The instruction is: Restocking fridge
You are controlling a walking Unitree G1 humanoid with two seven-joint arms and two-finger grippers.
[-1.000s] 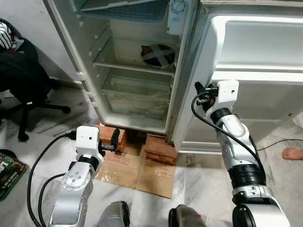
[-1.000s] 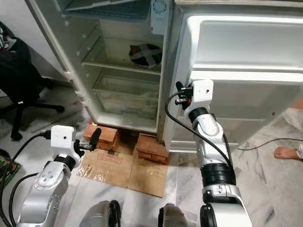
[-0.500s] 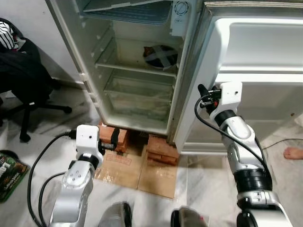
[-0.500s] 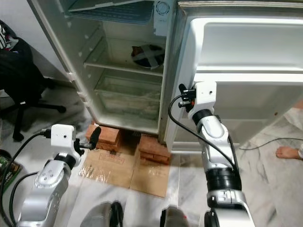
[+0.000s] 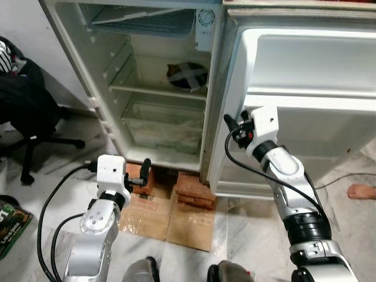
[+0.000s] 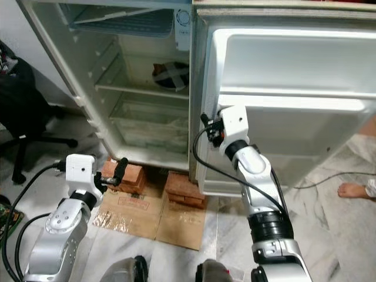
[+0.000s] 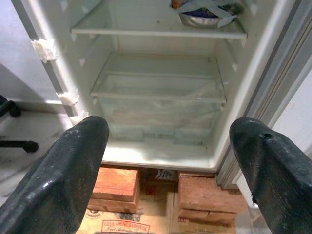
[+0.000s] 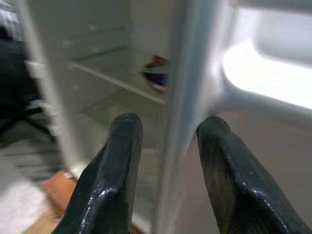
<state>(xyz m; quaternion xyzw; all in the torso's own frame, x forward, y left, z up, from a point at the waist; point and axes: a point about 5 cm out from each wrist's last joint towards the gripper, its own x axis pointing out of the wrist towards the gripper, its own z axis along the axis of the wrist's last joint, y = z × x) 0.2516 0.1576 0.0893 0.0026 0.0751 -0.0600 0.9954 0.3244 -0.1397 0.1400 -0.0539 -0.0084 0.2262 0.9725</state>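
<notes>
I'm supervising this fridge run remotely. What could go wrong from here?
The right gripper straddles the edge of the fridge door; a sideways pull might make it slip off or pinch. The fridge stands on stacked bricks, so tugging the door may rock it. A person's bare foot lies near the door's swing path.

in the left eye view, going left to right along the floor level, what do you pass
office chair → left tool → bricks under the fridge → right arm → a person's bare foot
</notes>
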